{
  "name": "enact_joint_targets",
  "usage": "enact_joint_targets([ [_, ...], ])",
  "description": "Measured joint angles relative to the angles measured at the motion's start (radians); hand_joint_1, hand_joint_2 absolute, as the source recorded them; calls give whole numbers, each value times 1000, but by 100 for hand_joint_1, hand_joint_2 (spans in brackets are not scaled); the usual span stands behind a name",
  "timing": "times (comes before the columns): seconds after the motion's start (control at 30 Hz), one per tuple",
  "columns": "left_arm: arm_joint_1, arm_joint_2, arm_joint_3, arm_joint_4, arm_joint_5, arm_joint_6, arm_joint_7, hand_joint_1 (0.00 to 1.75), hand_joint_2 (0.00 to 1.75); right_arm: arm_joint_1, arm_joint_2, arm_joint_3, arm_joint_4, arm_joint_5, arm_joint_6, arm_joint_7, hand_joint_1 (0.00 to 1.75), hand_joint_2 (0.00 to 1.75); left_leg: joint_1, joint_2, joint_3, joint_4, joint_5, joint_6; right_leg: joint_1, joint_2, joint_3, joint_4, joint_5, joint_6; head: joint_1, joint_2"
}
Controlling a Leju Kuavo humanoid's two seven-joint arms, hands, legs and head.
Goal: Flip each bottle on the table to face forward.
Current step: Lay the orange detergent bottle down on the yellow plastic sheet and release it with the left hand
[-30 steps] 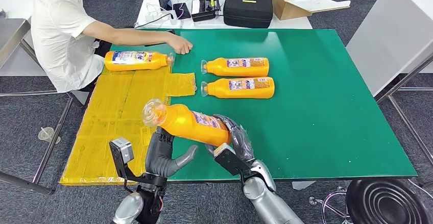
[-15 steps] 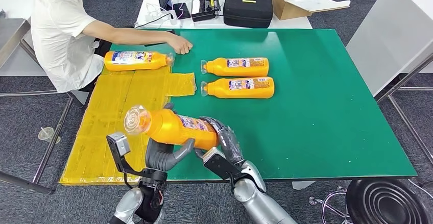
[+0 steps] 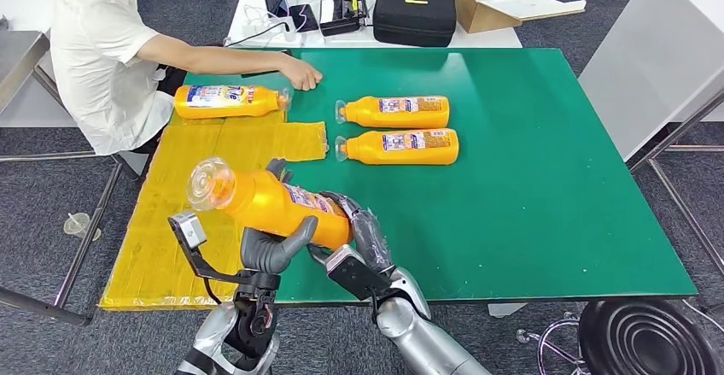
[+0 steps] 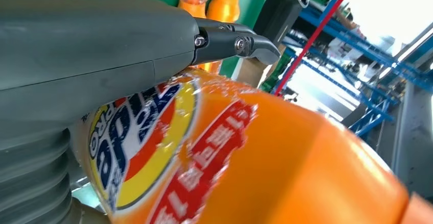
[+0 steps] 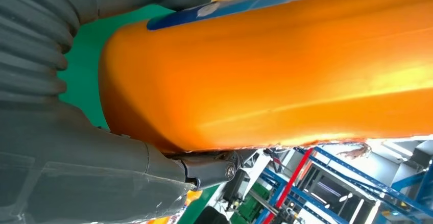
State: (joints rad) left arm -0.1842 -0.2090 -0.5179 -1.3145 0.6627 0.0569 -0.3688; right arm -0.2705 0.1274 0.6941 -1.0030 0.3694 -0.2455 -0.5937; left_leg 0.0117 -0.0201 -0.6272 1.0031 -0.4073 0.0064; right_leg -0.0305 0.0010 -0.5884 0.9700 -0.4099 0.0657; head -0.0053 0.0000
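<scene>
Head view: bright, even overhead light, soft faint shadows, sharp focus across frame, mild sheen on green table [image 3: 529, 178]. Left wrist view: bottle [image 4: 265, 157] very close, label fairly sharp, near shoulder blurred; upper right blown out white by backlight. Right wrist view: broad glare streaks along bottle [image 5: 286, 66], close surfaces soft, lower right background overexposed.

Bottle [image 4: 265, 163] cut off at lower right of left wrist view, label readable; person [image 3: 98, 46] cropped upper left.

Glossy orange plastic bottle [image 3: 277, 206], matt green table [image 3: 546, 196], clear cap [image 3: 210, 184]
</scene>
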Motion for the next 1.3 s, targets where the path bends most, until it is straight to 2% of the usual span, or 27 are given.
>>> enact_joint_targets([
  [0.03, -1, -2, 2, 2, 3, -1, -7, 175, 175, -1, 1, 4, 4, -5, 3, 0, 15, 175, 0, 0, 0, 0, 0, 0, 0, 0, 0, 0, 0, 0, 0, 0],
  [0.1, -2, -4, 8, 4, 9, -2, -15, 175, 175, -1, 3, 12, 11, -12, 13, -3, 0, 175, 0, 0, 0, 0, 0, 0, 0, 0, 0, 0, 0, 0, 0, 0],
  [0.13, -2, -5, 13, 4, 10, -1, -18, 175, 175, 0, 4, 15, 15, -15, 17, -5, 0, 175, 0, 0, 0, 0, 0, 0, 0, 0, 0, 0, 0, 0, 0, 0],
  [0.27, -2, -7, 29, 3, 8, 3, -30, 175, 175, 4, 13, 26, 34, -41, 38, -9, 0, 0, 0, 0, -1, 0, 0, 0, 0, 0, -1, 0, 0, 0, 0, 0],
  [0.63, 14, -8, 49, -28, -15, 24, -60, 175, 175, 17, 28, 27, 68, -73, 52, -9, 0, 0, 0, 0, -1, 0, 0, 0, 0, 0, -1, 0, 0, 0, 0, 0],
  [0.7, 15, -8, 51, -31, -32, 40, -70, 175, 175, 21, 29, 26, 71, -77, 34, -20, 0, 0, 0, 0, -1, 0, 0, 0, 0, 0, -1, 0, 0, 0, 0, 0],
  [0.77, 15, -7, 51, -38, -90, 97, -97, 175, 175, 37, 30, 17, 66, -93, -20, -52, 0, 0, 0, 0, -1, 0, 0, 0, 0, 0, -1, 0, 0, 0, 0, 0],
  [0.93, 27, 14, 50, -67, -378, 331, -164, 175, 175, 150, 19, -81, -20, -182, -241, -100, 0, 0, 0, -1, -2, 0, 0, 0, 0, 0, -2, 0, -1, 0, 0, 0],
  [1.1, 44, 51, 48, -71, -544, 416, -154, 175, 175, 227, -17, -198, -120, -208, -321, -102, 0, 0, 0, 0, -2, 0, -1, 0, 0, 0, -3, 0, 0, 0, 0, 0],
  [1.17, 43, 66, 42, -68, -679, 460, -121, 175, 175, 253, -21, -241, -166, -193, -349, -103, 0, 0, 0, 0, -2, 0, 0, 0, 0, 0, -3, 0, 0, 0, 0, 0],
  [1.3, 22, 109, 28, -34, -1170, 547, 37, 175, 175, 306, -15, -391, -325, -145, -367, -104, 0, 0, 0, 0, -2, 0, 0, 0, 0, 0, -3, 0, 0, 0, 0, 0],
])
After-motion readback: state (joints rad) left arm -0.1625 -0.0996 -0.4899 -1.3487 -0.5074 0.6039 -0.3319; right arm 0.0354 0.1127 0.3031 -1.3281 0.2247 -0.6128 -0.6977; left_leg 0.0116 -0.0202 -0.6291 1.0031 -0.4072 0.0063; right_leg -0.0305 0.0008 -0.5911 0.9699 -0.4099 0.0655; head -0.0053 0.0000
